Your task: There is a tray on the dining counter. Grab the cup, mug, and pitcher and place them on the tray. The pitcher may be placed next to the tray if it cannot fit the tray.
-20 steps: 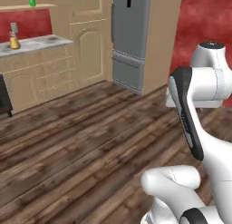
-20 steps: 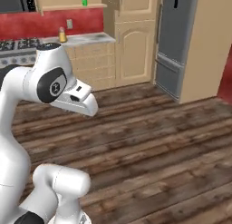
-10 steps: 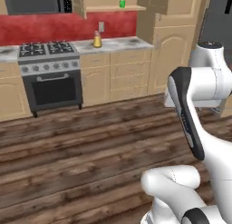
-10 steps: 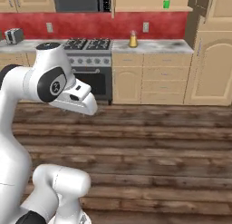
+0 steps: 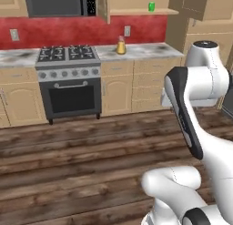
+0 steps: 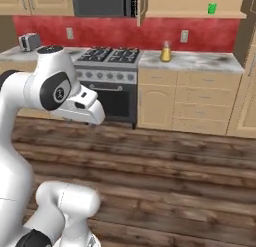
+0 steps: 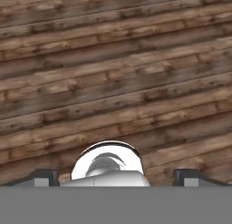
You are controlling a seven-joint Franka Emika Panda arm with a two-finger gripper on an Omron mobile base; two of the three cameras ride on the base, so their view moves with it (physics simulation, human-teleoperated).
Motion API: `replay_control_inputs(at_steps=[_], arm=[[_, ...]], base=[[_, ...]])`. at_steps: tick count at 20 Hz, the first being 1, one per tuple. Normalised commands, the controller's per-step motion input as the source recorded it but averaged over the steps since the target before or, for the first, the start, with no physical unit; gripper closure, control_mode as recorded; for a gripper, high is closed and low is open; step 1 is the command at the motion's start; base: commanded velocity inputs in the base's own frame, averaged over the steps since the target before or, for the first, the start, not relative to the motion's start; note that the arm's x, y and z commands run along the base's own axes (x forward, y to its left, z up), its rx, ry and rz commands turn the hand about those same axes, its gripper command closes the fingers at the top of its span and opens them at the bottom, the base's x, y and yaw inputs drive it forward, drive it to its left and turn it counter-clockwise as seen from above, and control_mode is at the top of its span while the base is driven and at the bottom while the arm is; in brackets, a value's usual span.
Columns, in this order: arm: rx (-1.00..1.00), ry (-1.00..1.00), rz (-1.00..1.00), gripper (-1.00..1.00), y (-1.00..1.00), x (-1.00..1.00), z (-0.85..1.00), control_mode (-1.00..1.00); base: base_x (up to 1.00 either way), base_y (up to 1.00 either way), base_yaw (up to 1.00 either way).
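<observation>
1. Green mug (image 5: 151, 6) sits high on the open shelf (image 5: 136, 12) under the wall cabinets; a reach that far up could knock it off the edge
2. Amber pitcher (image 5: 120, 46) stands on the marble top right of the stove (image 5: 68, 60), near the back wall; its tall neck tips easily under an off-centre grasp
3. Gripper (image 7: 116, 177) points at the wooden floor (image 7: 113, 82), fingers spread wide and empty, well apart from both vessels; driving in too close risks the arm hitting the cabinets
</observation>
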Motion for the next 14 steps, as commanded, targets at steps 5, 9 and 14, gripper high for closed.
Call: replay_control_inputs(at_steps=[5, 9, 14], arm=[[0.0, 0.0, 0.0, -1.0, 0.0, 0.0, 0.0, 1.0], [0.0, 0.0, 0.0, -1.0, 0.0, 0.0, 0.0, 1.0], [0.0, 0.0, 0.0, -1.0, 0.0, 0.0, 0.0, 1.0]], base=[[0.88, -0.57, 0.0], [0.98, -0.66, 0.0], [0.97, -0.56, 0.0]])
